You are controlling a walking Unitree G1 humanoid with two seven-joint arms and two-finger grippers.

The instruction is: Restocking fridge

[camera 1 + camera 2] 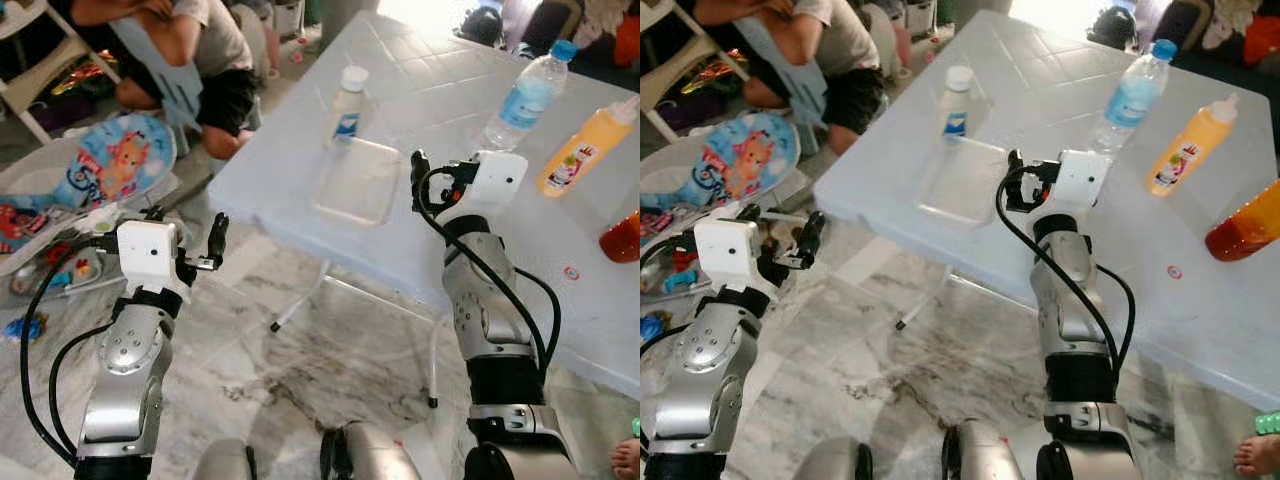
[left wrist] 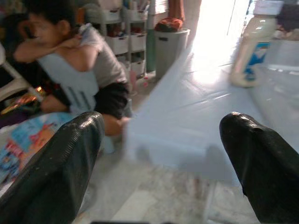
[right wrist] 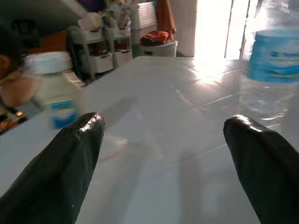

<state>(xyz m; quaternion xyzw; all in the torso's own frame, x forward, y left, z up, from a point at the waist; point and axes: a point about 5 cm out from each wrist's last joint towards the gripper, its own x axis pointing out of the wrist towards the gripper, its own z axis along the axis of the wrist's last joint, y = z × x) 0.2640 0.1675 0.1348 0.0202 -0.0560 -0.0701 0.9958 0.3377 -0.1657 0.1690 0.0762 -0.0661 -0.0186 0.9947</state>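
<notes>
Right tool point(image 1: 418, 180) hovers fingers apart over the bench point(image 1: 420, 90) near its front edge, left tool point(image 1: 215, 240) apart off the corner; the small white-capped bottle point(image 1: 347, 105) could topple if clipped

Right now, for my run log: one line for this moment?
phase: approach | right gripper: open, over table edge | left gripper: open, off table | bottles: untouched
</notes>
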